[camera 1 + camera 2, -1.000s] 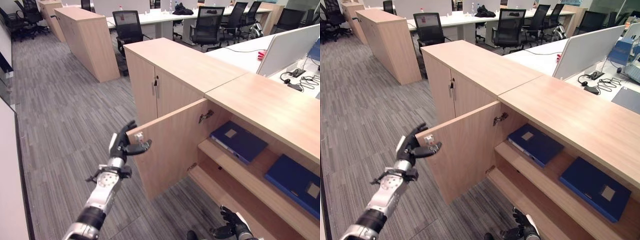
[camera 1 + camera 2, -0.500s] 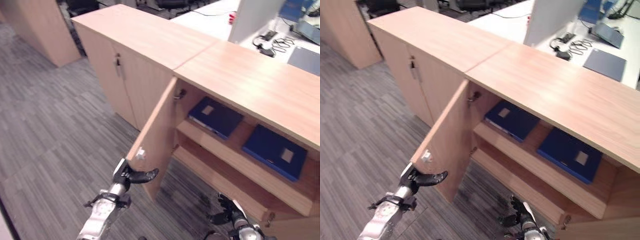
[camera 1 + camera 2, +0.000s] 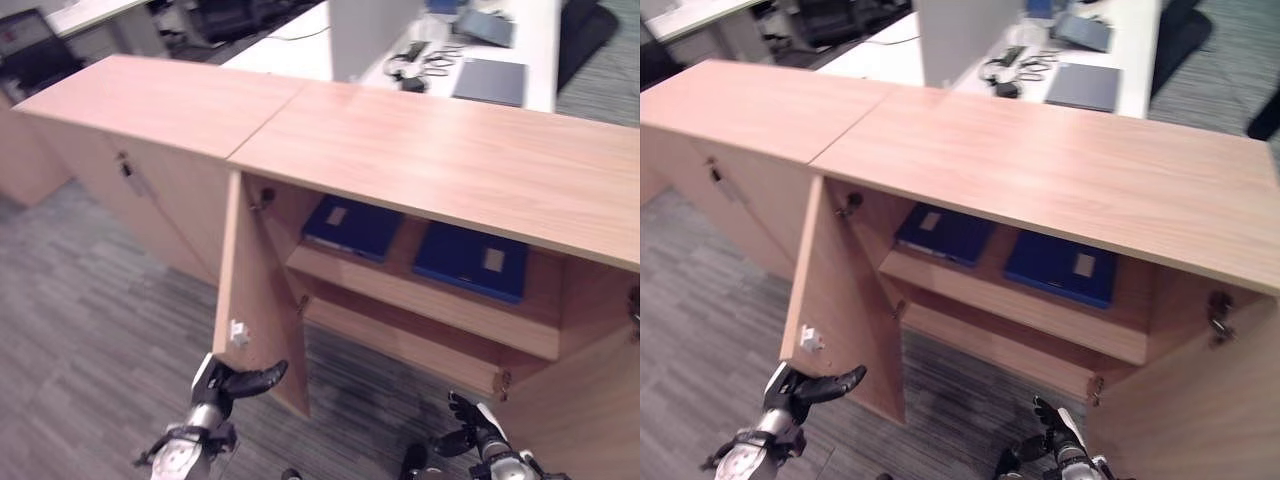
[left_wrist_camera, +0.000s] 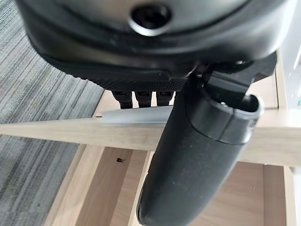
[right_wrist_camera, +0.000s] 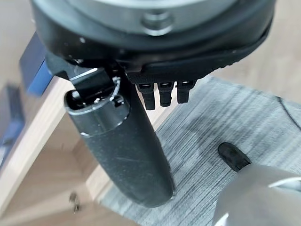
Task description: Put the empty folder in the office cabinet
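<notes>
In the left eye view, the office cabinet (image 3: 440, 160) stands with its left door (image 3: 258, 300) swung wide open. Two dark blue folders lie flat on the upper shelf (image 3: 420, 300): the left folder (image 3: 352, 226) toward the shelf's left end, the right folder (image 3: 468, 262) just beside it toward the right end. The left hand (image 3: 232, 382) sits at the top outer corner of the open door, below a small white catch (image 3: 238, 333), thumb stretched out across the door's inner face. The right hand (image 3: 472, 432) hangs low over the grey carpet (image 3: 90, 300) in front of the cabinet's bottom edge, holding nothing.

The right eye view gives the same layout, plus a desk (image 3: 1080, 60) behind the cabinet bearing a grey laptop (image 3: 1084, 87) and some cables (image 3: 1010, 70).

In the left wrist view, the left hand's thumb lies across the front of the door's edge and its fingers (image 4: 141, 98) reach behind it, so the edge is between them.

In the right wrist view, the right hand's fingers (image 5: 163, 94) are loosely curled over the carpet, gripping nothing.
</notes>
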{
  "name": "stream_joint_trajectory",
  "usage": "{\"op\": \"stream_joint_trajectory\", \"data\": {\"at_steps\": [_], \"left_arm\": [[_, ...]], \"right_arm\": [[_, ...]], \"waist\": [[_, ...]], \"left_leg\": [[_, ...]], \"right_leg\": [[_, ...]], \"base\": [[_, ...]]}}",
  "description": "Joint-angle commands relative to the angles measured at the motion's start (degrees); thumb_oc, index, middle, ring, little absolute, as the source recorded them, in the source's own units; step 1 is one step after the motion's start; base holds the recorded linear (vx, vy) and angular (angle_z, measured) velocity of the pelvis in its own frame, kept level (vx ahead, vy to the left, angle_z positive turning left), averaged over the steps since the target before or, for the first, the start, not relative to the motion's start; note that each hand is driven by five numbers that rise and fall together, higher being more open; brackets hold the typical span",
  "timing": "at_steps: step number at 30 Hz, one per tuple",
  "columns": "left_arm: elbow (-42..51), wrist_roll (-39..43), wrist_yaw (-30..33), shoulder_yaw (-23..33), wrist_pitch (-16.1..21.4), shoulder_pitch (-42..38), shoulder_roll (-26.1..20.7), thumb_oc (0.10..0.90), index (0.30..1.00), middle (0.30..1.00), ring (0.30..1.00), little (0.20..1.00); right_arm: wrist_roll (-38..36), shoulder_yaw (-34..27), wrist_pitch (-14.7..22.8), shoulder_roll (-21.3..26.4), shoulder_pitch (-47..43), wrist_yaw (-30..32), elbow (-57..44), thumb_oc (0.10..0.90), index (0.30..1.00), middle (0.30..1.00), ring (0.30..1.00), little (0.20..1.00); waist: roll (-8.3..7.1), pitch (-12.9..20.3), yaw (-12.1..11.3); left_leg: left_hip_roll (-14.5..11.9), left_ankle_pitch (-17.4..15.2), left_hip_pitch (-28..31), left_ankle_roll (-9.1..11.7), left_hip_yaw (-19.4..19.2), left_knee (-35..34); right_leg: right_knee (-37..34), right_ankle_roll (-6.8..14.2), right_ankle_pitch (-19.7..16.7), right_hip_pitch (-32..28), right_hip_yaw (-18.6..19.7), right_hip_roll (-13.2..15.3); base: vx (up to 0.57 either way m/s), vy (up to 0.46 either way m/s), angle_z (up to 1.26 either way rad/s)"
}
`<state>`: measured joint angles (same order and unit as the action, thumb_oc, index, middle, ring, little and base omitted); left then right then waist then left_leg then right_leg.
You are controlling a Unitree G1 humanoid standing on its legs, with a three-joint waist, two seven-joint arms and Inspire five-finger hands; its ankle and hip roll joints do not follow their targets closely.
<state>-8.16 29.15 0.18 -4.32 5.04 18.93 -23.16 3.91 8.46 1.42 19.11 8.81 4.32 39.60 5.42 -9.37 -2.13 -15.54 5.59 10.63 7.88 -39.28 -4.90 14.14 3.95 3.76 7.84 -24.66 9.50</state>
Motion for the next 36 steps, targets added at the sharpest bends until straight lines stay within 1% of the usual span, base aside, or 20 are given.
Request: {"op": "stream_joint_trajectory", "data": {"at_steps": [1,2,3,4,6,7,8,10,11,12,13,15,18,20,24,26,28,29,32,36], "left_arm": [[9.4,1.0,-8.1,-6.8,3.8,-10.9,3.2,0.800,0.900,0.900,0.900,0.900],[9.3,0.8,-7.5,-6.5,4.0,-10.9,3.2,0.800,0.900,0.900,0.900,0.900],[9.2,0.7,-7.5,-6.6,4.1,-11.0,3.2,0.800,0.900,0.900,0.900,0.900],[8.9,0.8,-6.0,-6.1,4.5,-11.3,3.5,0.800,0.900,0.900,0.900,0.900],[8.1,0.5,-5.1,-5.8,5.1,-11.9,3.8,0.800,0.900,0.900,0.900,0.900],[8.0,0.5,-5.1,-5.8,5.1,-12.0,3.8,0.800,0.900,0.900,0.900,0.900],[7.0,-0.2,-3.7,-5.1,5.7,-12.7,4.1,0.800,0.900,0.900,0.900,0.900],[5.2,-0.5,-2.3,-4.3,6.1,-14.1,4.8,0.800,0.900,0.900,0.900,0.900],[5.1,-0.5,-2.3,-4.3,6.2,-14.1,4.8,0.800,0.900,0.900,0.900,0.900],[3.1,-0.9,-0.7,-3.6,6.5,-15.5,5.3,0.800,0.900,0.900,0.900,0.900],[2.9,-0.9,-0.6,-3.6,6.6,-15.6,5.4,0.800,0.900,0.900,0.900,0.900],[-0.4,-0.8,1.9,-2.1,7.0,-18.5,5.8,0.800,0.900,0.900,0.900,0.900],[-2.4,-1.3,3.6,-1.2,7.4,-20.6,5.8,0.800,0.900,0.900,0.900,0.900],[-5.7,-2.2,5.3,-0.4,7.4,-23.5,5.2,0.800,0.900,0.900,0.900,0.900],[-8.9,-3.1,6.6,0.1,7.3,-26.4,3.4,0.800,0.900,0.900,0.900,0.900],[-14.8,-3.7,8.2,1.6,7.1,-29.9,0.3,0.800,0.900,0.900,0.900,0.900],[-17.3,-3.6,8.6,2.0,7.1,-31.3,-0.8,0.800,0.900,0.900,0.900,0.900],[-23.1,-4.8,9.8,2.4,6.6,-34.6,-3.6,0.800,0.900,0.900,0.900,0.900],[-31.5,-5.8,10.0,3.3,6.0,-38.9,-8.5,0.800,0.900,0.900,0.900,0.900],[-38.2,-3.3,10.4,4.6,6.0,-43.1,-11.5,0.800,0.900,0.900,0.900,0.900]], "right_arm": [[-0.3,0.6,3.4,2.9,-3.2,2.1,-2.9,0.800,0.900,0.900,0.900,0.900],[-0.2,0.8,3.4,3.4,-3.6,2.2,-3.0,0.800,0.900,0.900,0.900,0.900],[-0.2,0.8,3.4,3.5,-3.6,2.2,-3.0,0.800,0.900,0.900,0.900,0.900],[0.5,1.5,3.3,5.0,-4.5,2.5,-2.7,0.800,0.900,0.900,0.900,0.900],[0.7,2.1,3.3,5.1,-5.0,2.6,-2.2,0.800,0.900,0.900,0.900,0.900],[0.7,2.1,3.3,5.1,-5.1,2.6,-2.2,0.800,0.900,0.900,0.900,0.900],[0.9,2.4,3.1,5.0,-5.2,2.6,-2.0,0.800,0.900,0.900,0.900,0.900],[1.0,2.7,2.9,4.9,-5.2,2.3,-2.1,0.800,0.900,0.900,0.900,0.900],[1.0,2.7,2.9,4.9,-5.2,2.3,-2.1,0.800,0.900,0.900,0.900,0.900],[0.9,3.0,2.8,5.0,-5.1,2.1,-2.0,0.800,0.900,0.900,0.900,0.900],[0.9,3.0,2.8,5.0,-5.1,2.0,-2.0,0.800,0.900,0.900,0.900,0.900],[0.4,3.1,2.5,5.1,-5.3,2.0,-2.4,0.800,0.900,0.900,0.900,0.900],[0.2,3.2,2.3,4.9,-4.9,1.5,-3.1,0.800,0.900,0.900,0.900,0.900],[0.7,3.3,2.3,4.3,-3.7,0.9,-3.2,0.800,0.900,0.900,0.900,0.900],[0.5,3.0,2.1,3.5,-3.1,0.6,-4.0,0.800,0.900,0.900,0.900,0.900],[0.2,3.4,2.0,2.7,-2.2,0.0,-4.9,0.800,0.900,0.900,0.900,0.900],[0.1,3.6,2.0,2.4,-2.1,-0.2,-5.0,0.800,0.900,0.900,0.900,0.900],[0.0,4.3,2.1,2.5,-2.1,-0.7,-5.2,0.800,0.900,0.900,0.900,0.900],[0.2,4.9,2.3,3.1,-2.1,-1.2,-5.4,0.800,0.900,0.900,0.900,0.900],[0.1,5.2,2.2,3.4,-1.9,-1.3,-5.6,0.800,0.900,0.900,0.900,0.900]], "waist": [[-0.32,0.9,7.0],[0.04,0.5,6.7],[0.19,0.4,6.5],[0.08,-0.3,4.8],[-0.91,-0.1,4.0],[-0.96,0.0,4.0],[-1.77,-0.1,3.4],[-1.94,0.1,3.4],[-1.97,0.1,3.4],[-1.80,0.1,3.4],[-1.84,0.1,3.4],[-1.90,-0.6,3.7],[-1.94,-0.8,4.3],[-1.52,0.3,5.5],[-1.90,1.2,6.9],[-2.25,2.3,8.1],[-2.41,2.5,8.2],[-2.61,3.0,8.8],[-2.96,3.4,9.3],[-3.79,3.8,9.8]], "left_leg": [[-8.9,6.0,-3.1,4.8,2.4,7.7],[-9.6,7.7,-3.9,3.9,3.2,9.1],[-9.9,7.6,-3.9,4.1,3.1,9.3],[-6.3,7.1,-6.2,2.7,13.8,10.9],[-3.0,3.3,-7.7,1.2,21.0,11.6],[-3.0,3.4,-8.0,1.0,20.9,11.7],[0.4,-0.4,-8.2,0.2,25.9,11.7],[2.5,-2.0,-8.6,0.0,28.1,10.6],[2.6,-2.0,-8.5,-0.1,28.0,10.5],[4.5,-2.8,-9.0,-0.2,30.1,9.3],[4.6,-2.8,-8.9,-0.2,30.1,9.3],[6.9,-2.6,-11.3,0.0,33.4,9.3],[7.5,-2.8,-11.3,-0.1,34.0,8.7],[7.3,-3.1,-8.5,-0.4,32.2,6.3],[7.7,-3.2,-5.4,-0.7,30.8,3.4],[8.1,-3.5,-3.1,-1.1,28.7,1.0],[8.2,-3.7,-2.8,-1.2,28.1,0.8],[8.5,-4.3,-2.3,-1.5,27.4,0.5],[9.0,-5.0,-1.8,-1.9,26.1,0.3],[9.5,-5.9,-1.2,-2.6,25.2,0.0]], "right_leg": [[-18.6,5.8,0.1,-16.6,5.4,-1.2],[-18.5,5.1,-0.4,-16.0,5.7,-2.2],[-18.5,5.0,-0.4,-16.0,5.9,-2.4],[-18.5,4.4,-0.2,-15.3,8.8,-3.3],[-18.6,4.0,-0.1,-14.9,11.2,-3.4],[-18.7,4.0,-0.4,-14.6,11.2,-3.4],[-18.7,3.8,0.0,-14.8,14.4,-3.4],[-18.9,3.7,-0.3,-14.6,16.7,-3.5],[-18.9,3.7,-0.2,-14.7,16.8,-3.5],[-19.0,3.8,-0.2,-15.0,18.6,-3.5],[-19.0,3.8,-0.2,-15.1,18.6,-3.4],[-18.9,3.9,-0.1,-15.7,20.8,-3.1],[-18.8,4.0,0.0,-16.1,22.6,-3.1],[-19.0,4.4,0.2,-16.8,23.4,-3.0],[-18.6,4.7,-0.2,-17.3,24.2,-2.6],[-18.4,5.3,-0.6,-16.8,25.4,-2.3],[-18.4,5.5,-0.6,-16.6,25.6,-2.1],[-17.9,5.9,-0.8,-16.2,26.2,-1.9],[-17.0,6.5,-0.9,-15.3,26.9,-1.6],[-15.8,7.4,-1.1,-14.3,27.3,-1.0]], "base": [[0.02,-0.199,-0.27],[0.01,-0.131,-0.63],[0.01,-0.192,-1.00],[0.02,-0.151,-1.31],[0.06,-0.143,-1.22],[0.16,-0.117,-1.13],[0.15,-0.066,-0.92],[0.12,-0.043,-1.04],[0.10,0.024,-1.26],[0.09,0.027,-0.80],[0.13,0.064,-0.68],[0.08,0.058,-0.58],[0.09,0.067,-1.33],[0.12,0.104,-0.49],[0.12,0.092,-0.32],[0.11,0.119,-0.42],[0.07,0.080,-0.25],[0.07,0.109,-0.22],[0.06,0.102,-0.25],[0.05,0.095,-0.14]]}}
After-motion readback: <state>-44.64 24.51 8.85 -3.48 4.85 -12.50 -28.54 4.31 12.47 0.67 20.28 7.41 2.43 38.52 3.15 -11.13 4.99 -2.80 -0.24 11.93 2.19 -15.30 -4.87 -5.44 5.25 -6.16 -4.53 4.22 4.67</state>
